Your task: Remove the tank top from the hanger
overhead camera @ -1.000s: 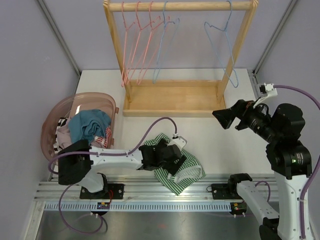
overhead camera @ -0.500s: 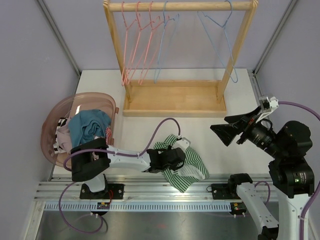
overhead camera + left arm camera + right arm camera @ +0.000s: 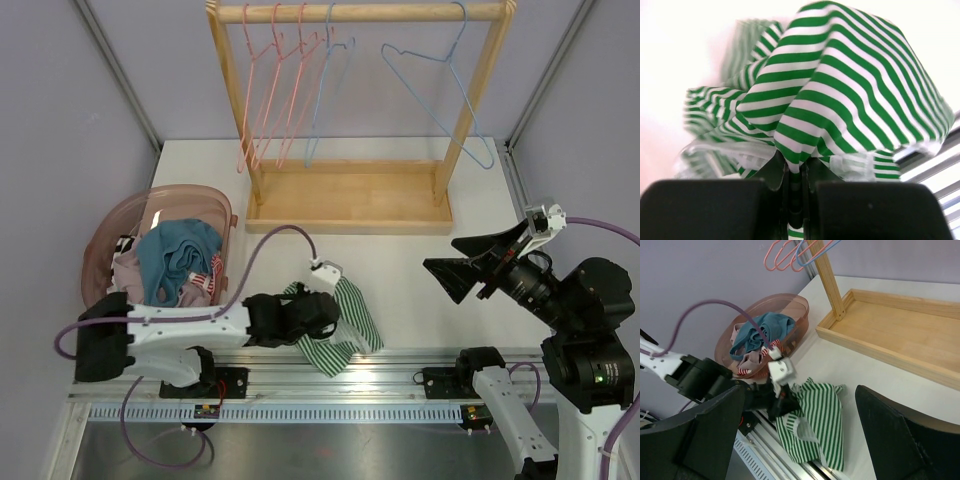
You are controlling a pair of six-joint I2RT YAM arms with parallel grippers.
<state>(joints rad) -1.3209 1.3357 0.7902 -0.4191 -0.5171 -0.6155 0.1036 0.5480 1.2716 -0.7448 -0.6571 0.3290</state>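
Status, judged from the layout: removal looks essentially done; the green-and-white striped tank top [image 3: 350, 322] is at the near edge of the table, bunched, its lower hem draped over the aluminium rail [image 3: 300, 385]; no hanger is seen inside it in any view. On the far wooden rack [image 3: 350, 195], the pink hangers [image 3: 270, 90] and the blue hangers [image 3: 440, 85] are all bare; the rightmost blue one is tilted on the bar. Left to do, probably: the garment to be laid down and let go; whether it is meant for the table or for the pink basket [image 3: 118, 215] at the left, already filled with other clothes, cannot be told.

Hands: the left gripper [image 3: 322, 322] is clamped on the tank top; in the left wrist view a fold of striped cloth [image 3: 850, 100] is pinched between the closed jaws and the rest is bulged up ahead of them; part of the fabric is lifted, part is resting on the table. The right gripper [image 3: 445, 258] is spread wide and nothing is held or touched; it is raised at the right, well apart from the garment, aimed toward it.
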